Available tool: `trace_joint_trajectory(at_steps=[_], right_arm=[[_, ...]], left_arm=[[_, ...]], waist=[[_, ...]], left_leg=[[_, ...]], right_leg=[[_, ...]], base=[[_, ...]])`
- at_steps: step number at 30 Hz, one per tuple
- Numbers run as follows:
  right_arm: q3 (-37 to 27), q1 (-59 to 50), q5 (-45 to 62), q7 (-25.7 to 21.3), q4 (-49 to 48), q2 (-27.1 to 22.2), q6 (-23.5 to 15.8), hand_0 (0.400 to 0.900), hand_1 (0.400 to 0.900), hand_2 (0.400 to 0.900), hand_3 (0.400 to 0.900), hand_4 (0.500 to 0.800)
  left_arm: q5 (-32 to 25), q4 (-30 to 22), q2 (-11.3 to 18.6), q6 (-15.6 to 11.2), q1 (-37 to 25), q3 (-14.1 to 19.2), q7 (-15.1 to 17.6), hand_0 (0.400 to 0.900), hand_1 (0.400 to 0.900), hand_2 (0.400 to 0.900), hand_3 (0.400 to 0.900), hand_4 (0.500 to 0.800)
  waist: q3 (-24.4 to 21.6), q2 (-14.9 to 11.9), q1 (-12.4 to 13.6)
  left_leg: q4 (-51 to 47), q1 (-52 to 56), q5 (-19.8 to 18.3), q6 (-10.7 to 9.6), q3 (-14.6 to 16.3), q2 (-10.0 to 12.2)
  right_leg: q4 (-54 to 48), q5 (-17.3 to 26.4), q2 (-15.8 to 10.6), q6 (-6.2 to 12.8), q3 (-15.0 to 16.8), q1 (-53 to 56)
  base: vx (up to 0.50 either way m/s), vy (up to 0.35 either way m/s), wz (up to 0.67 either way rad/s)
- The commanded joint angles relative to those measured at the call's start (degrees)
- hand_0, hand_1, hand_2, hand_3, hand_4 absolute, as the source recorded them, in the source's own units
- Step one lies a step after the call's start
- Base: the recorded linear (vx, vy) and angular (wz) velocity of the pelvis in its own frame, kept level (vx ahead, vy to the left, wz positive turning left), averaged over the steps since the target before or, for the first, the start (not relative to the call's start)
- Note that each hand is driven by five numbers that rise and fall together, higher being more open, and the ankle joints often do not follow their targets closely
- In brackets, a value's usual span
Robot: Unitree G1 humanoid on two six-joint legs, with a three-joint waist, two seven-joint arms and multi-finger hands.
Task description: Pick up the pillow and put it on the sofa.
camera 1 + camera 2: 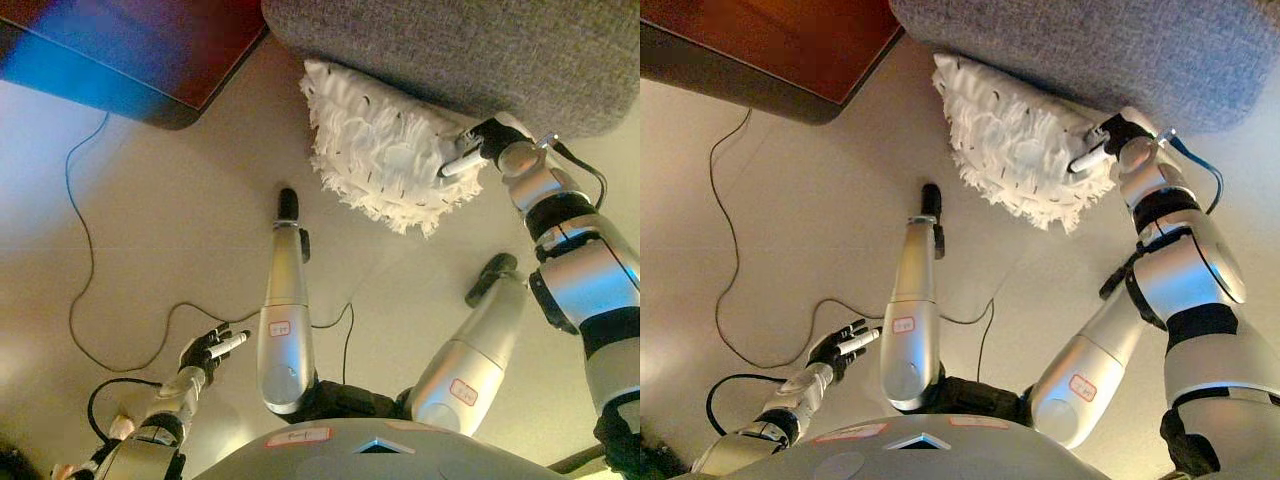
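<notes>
A white shaggy pillow [385, 150] lies on the floor, leaning against the front of the grey sofa [480, 45] at the top right. My right hand [478, 145] is at the pillow's right edge, its fingers open against the fluffy cloth. In the right eye view the pillow [1015, 140] and right hand [1102, 143] show the same way. My left hand [212, 350] hangs low at the lower left, away from the pillow, fingers relaxed and empty.
A dark red-brown table [150, 55] stands at the top left. A thin cable [75, 250] loops across the beige floor on the left.
</notes>
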Motion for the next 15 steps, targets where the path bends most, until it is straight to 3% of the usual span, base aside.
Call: trace_joint_trajectory(at_steps=[1,8,9,10,11,15], right_arm=[[-2.0,-5.9,1.9,1.3,-4.6,0.6,-1.9,0.900,0.900,0.900,0.900,0.800],[-2.0,-7.8,1.3,3.0,-3.4,1.3,-0.1,0.900,0.900,0.900,0.900,0.800],[-1.8,-8.1,1.8,3.5,-3.2,1.2,0.0,0.843,0.843,0.843,0.843,0.766],[-1.7,-8.5,1.9,3.5,-3.0,1.3,-0.7,0.641,0.641,0.641,0.641,0.645],[-1.7,-8.6,1.9,2.9,-3.0,1.1,-0.8,0.400,0.400,0.400,0.400,0.500],[-2.2,-9.0,2.3,-0.2,-3.5,0.4,-2.4,0.400,0.400,0.400,0.400,0.500]], left_arm=[[-2.6,-1.0,2.3,0.7,5.5,-0.7,2.0,0.900,0.900,0.900,0.900,0.800],[-2.4,-3.5,2.0,1.2,7.6,0.2,1.9,0.900,0.900,0.900,0.900,0.800],[-2.2,-3.6,2.0,1.1,7.9,0.3,1.8,0.900,0.900,0.900,0.900,0.800],[-2.4,-3.6,2.0,1.0,8.0,0.3,1.9,0.900,0.900,0.900,0.900,0.800],[-2.6,-3.6,2.1,0.9,8.2,0.4,1.7,0.900,0.900,0.900,0.900,0.800],[-3.2,-3.4,2.1,0.0,8.8,1.0,1.5,0.900,0.900,0.900,0.900,0.800]], waist=[[2.0,4.0,2.2],[2.0,5.3,3.5],[2.0,5.5,3.7],[2.0,5.6,3.8],[2.0,5.8,3.9],[2.0,5.9,4.2]], left_leg=[[3.3,2.9,-5.6,1.8,-0.5,3.6],[3.8,1.2,-5.5,1.5,-1.0,3.4],[3.8,1.0,-5.5,1.4,-1.1,3.5],[3.9,0.7,-5.5,1.3,-1.1,3.6],[4.0,0.2,-5.4,1.2,-1.3,3.6],[4.2,-0.7,-5.3,1.1,-1.3,3.6]], right_leg=[[-4.3,9.9,-2.9,0.30,5.5,-3.8],[-4.0,10.4,-3.5,0.30,5.9,-5.4],[-4.0,10.5,-3.7,0.30,6.0,-5.6],[-4.0,10.6,-3.9,0.30,6.0,-5.9],[-3.9,10.6,-4.0,0.30,6.0,-6.3],[-3.7,10.9,-4.1,0.30,5.8,-7.2]], base=[[-0.02,0.090,0.05],[0.00,0.049,0.03],[0.01,0.008,0.05],[0.00,0.010,0.03],[0.00,0.000,0.00],[0.00,0.003,-0.04]])
